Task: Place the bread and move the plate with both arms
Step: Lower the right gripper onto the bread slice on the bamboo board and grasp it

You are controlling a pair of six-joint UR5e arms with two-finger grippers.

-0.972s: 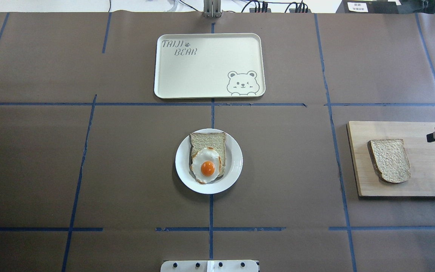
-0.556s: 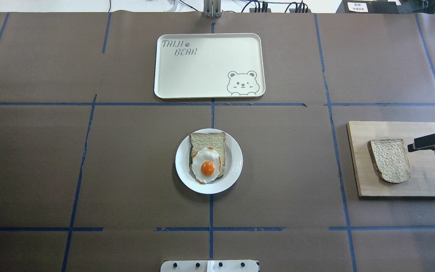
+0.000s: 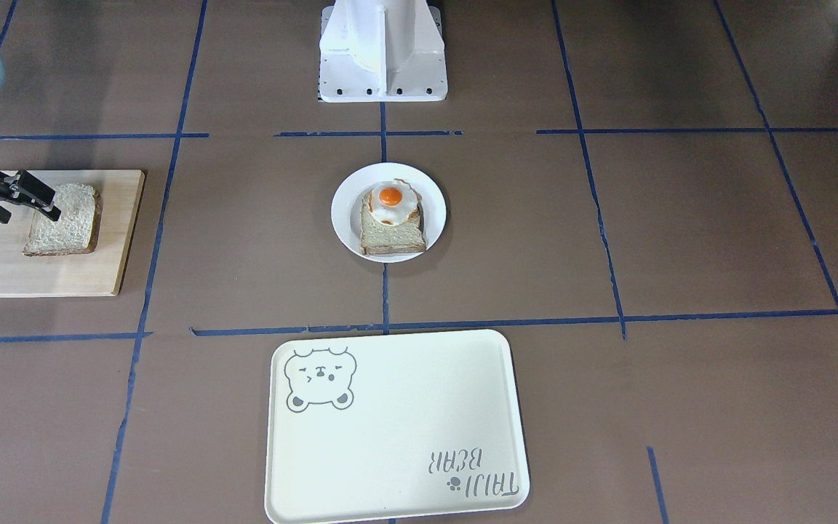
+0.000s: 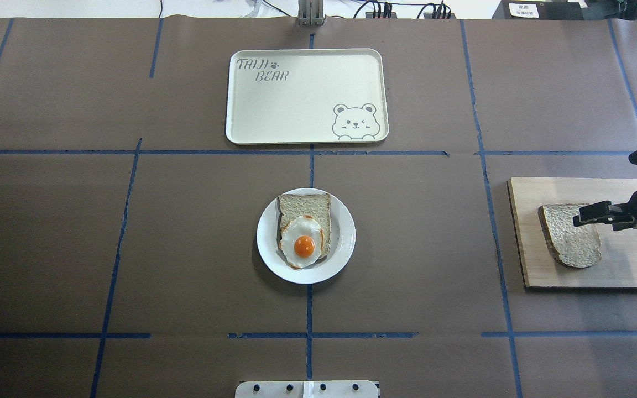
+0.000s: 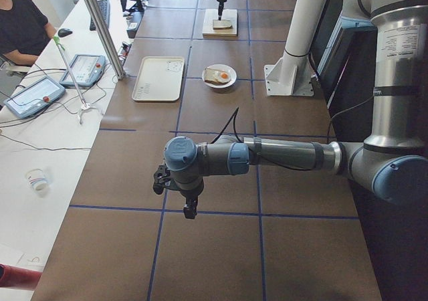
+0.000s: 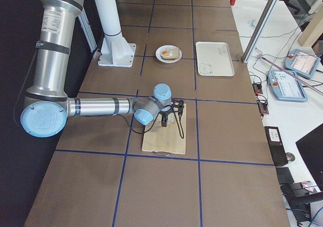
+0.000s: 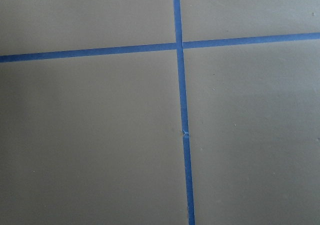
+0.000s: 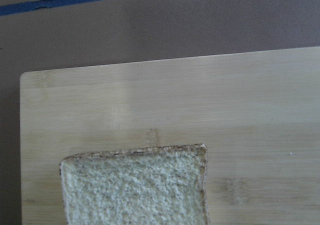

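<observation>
The bread [image 4: 570, 240] lies flat on a wooden board [image 4: 628, 265] at the table's right; it also shows in the front view [image 3: 62, 229] and the right wrist view [image 8: 135, 187]. My right gripper [image 4: 596, 221] hovers over the slice's right far corner, open and empty, jaws spread either side of that edge [image 3: 32, 216]. The white plate [image 4: 343, 243] sits at the table's middle and holds a toast slice with a fried egg [image 4: 303, 243]. My left gripper [image 5: 187, 204] shows only in the exterior left view, high over bare table; I cannot tell if it is open.
A cream bear tray [image 4: 296, 99] lies beyond the plate, towards the far edge. The white pedestal base [image 3: 382, 51] stands at the robot's side. Blue tape lines cross the brown table cover [image 7: 182, 135].
My right gripper has come in from the right edge, moving left over the board to the bread's right far corner. Bread, plate and tray have not moved.
</observation>
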